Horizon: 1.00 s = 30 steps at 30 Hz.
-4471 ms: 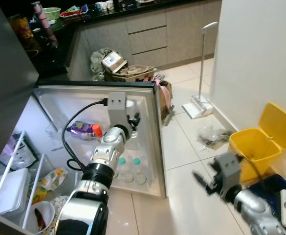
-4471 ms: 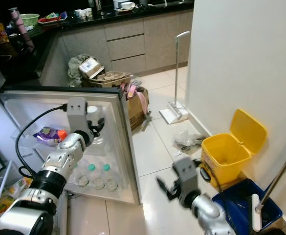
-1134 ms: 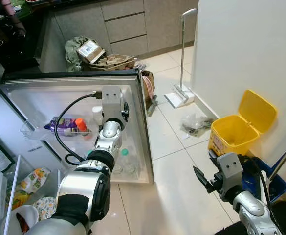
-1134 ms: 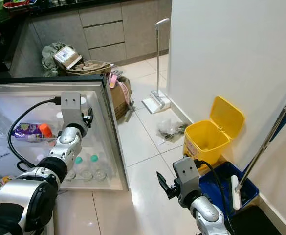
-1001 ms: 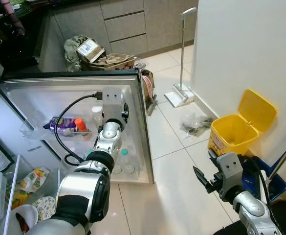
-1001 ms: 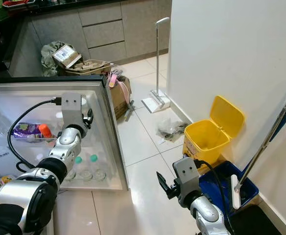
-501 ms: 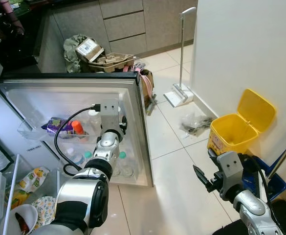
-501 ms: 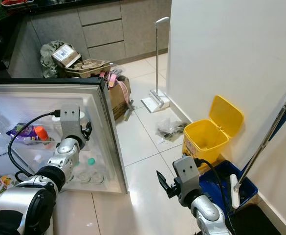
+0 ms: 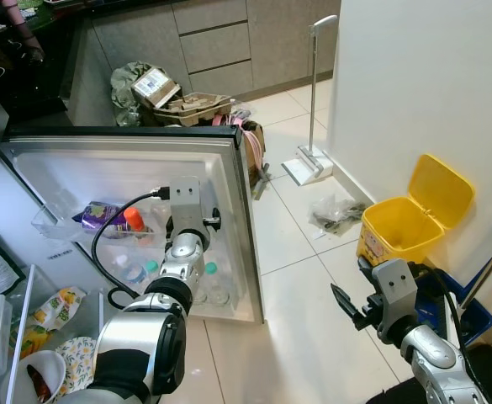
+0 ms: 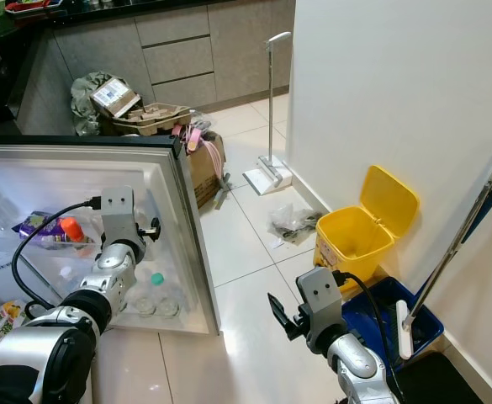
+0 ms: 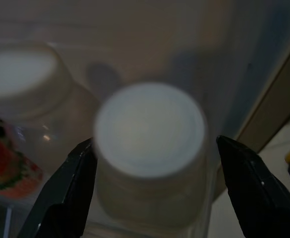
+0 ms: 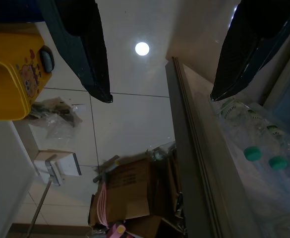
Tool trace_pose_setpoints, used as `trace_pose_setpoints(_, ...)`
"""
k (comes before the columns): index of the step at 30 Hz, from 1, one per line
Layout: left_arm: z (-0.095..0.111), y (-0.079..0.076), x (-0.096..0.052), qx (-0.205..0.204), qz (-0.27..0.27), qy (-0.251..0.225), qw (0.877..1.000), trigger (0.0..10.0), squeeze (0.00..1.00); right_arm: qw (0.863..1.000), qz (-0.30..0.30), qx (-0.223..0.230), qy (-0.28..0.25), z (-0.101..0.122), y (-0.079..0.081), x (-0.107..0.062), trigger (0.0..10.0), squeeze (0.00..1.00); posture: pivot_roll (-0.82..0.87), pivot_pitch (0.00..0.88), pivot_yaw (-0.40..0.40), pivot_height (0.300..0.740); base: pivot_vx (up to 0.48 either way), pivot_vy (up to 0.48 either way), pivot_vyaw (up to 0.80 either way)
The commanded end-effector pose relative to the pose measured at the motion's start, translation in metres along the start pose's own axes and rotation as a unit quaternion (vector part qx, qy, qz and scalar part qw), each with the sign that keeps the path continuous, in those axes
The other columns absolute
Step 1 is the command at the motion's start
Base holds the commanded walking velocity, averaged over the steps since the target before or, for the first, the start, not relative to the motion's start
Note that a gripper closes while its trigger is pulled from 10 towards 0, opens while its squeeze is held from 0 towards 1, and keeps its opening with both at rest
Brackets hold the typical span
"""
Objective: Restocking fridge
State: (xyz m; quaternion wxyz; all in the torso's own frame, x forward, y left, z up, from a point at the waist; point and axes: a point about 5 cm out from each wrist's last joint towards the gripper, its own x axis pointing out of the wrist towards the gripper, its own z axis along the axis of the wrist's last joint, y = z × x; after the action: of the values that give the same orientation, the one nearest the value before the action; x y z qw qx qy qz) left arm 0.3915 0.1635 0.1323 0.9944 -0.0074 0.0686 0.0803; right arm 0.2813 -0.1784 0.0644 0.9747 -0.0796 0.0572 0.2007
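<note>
- Kitchen floor tiles (image 9: 313, 303) run pale and glossy under an open fridge door (image 9: 229, 181), with grey cabinets (image 9: 212, 42) along the far wall.
- Inside that door, the left gripper (image 11: 152, 163) sits with its two black fingers (image 11: 68, 188) spread wide, one on each side of a white-capped bottle (image 11: 149, 129); neither finger is visibly pressing on it.
- From the head views the left gripper (image 9: 197, 220) is at the door's middle shelf (image 9: 69, 223), close to the door's outer edge.
- My read: the bottle is round and looks like smooth plastic, so likely slick and a little squashy. The cap looks wide, so closing on the body just below it seems the safer hold, with a light squeeze.
- If it is full, it would be moderately heavy for two thin fingers; it needs to be kept upright.
- Just beside it stands a second white-capped bottle (image 11: 21, 79), blurred, so there is little room on that side.
- Further along the same shelf lies a purple packet (image 9: 103, 216) touching an orange-capped bottle (image 9: 134, 221).
- Below, teal-capped bottles (image 9: 210, 268) stand in the door's bottom rack.
- Well apart from the fridge, the right gripper (image 9: 346, 305) hangs idle over the floor, fingers parted, holding nothing.
- Beyond it are a yellow bin (image 9: 410, 223), a crumpled bag (image 9: 334, 210) and a dustpan (image 9: 309, 172) against the white wall.
</note>
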Motion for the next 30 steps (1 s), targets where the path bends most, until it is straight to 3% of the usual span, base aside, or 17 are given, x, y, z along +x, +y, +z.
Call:
trace_pose_setpoints(1, 0.005, 0.001, 0.001, 0.004, 0.005, -0.014, 1.000, 10.0, 0.00, 1.000, 0.002, -0.001, 0.012, -0.005, 0.002, -0.002, 10.0, 0.00, -0.32, 0.118, 0.061, 0.740, 0.000, 0.000, 0.00)
trace_pose_setpoints(6, 0.010, 0.004, -0.004, 0.012, -0.025, -0.077, 0.997, 10.0, 0.00, 1.000, 0.004, 0.002, 0.013, -0.006, 0.004, -0.001, 10.0, 0.00, -0.29, 0.116, 0.067, 0.740, 0.000, 0.000, 0.00)
trace_pose_setpoints(9, 0.008, 0.006, -0.007, 0.013, -0.036, -0.088, 0.995, 10.0, 0.00, 1.000, 0.005, 0.003, 0.014, -0.007, 0.005, 0.000, 10.0, 0.00, -0.28, 0.114, 0.068, 0.740, 0.000, 0.000, 0.00)
trace_pose_setpoints(13, -0.001, 0.012, -0.020, 0.029, -0.059, -0.114, 0.991, 10.0, 0.00, 1.000, 0.009, 0.005, 0.015, -0.008, 0.007, 0.002, 10.0, 0.00, -0.26, 0.107, 0.073, 0.740, 0.000, 0.000, 0.00)
trace_pose_setpoints(16, -0.007, 0.020, -0.033, 0.046, -0.060, -0.128, 0.989, 10.0, 0.00, 1.000, 0.011, 0.006, 0.016, -0.009, 0.008, 0.003, 10.0, 0.00, -0.25, 0.101, 0.073, 0.740, 0.000, 0.000, 0.00)
trace_pose_setpoints(17, -0.015, 0.035, -0.052, 0.065, -0.051, -0.139, 0.987, 10.0, 0.00, 1.000, 0.012, 0.007, 0.018, -0.010, 0.009, 0.004, 10.0, 0.00, -0.23, 0.094, 0.073, 0.740, 0.000, 0.000, 0.00)
trace_pose_setpoints(20, -0.023, 0.045, -0.069, 0.082, -0.051, -0.141, 0.985, 10.0, 0.00, 1.000, 0.013, 0.009, 0.021, -0.013, 0.010, 0.004, 10.0, 0.00, -0.22, 0.087, 0.071, 0.740, 0.000, 0.000, 0.00)
trace_pose_setpoints(23, -0.062, 0.054, -0.087, 0.111, -0.082, -0.074, 0.988, 10.0, 0.00, 0.999, 0.014, 0.013, 0.031, -0.019, 0.013, 0.003, 10.0, 0.00, -0.21, 0.077, 0.067, 0.740, 0.000, 0.000, 0.00)
trace_pose_setpoints(26, -0.118, 0.062, -0.104, 0.131, -0.102, 0.045, 0.985, 10.0, 0.00, 0.999, 0.012, 0.022, 0.039, -0.025, 0.019, 0.005, 10.0, 0.00, -0.19, 0.064, 0.057, 0.740, 0.000, 0.000, 0.00)
trace_pose_setpoints(28, -0.140, 0.063, -0.113, 0.145, -0.108, 0.087, 0.980, 10.0, 0.00, 0.999, 0.005, 0.026, 0.046, -0.029, 0.022, 0.005, 10.0, 0.00, -0.19, 0.060, 0.051, 0.740, 0.000, 0.000, 0.00)
trace_pose_setpoints(30, -0.146, 0.063, -0.116, 0.149, -0.110, 0.098, 0.978, 10.0, 0.00, 0.998, 0.001, 0.026, 0.050, -0.031, 0.023, 0.006, 10.0, 0.00, -0.19, 0.060, 0.051, 0.740, 0.000, 0.000, 0.00)
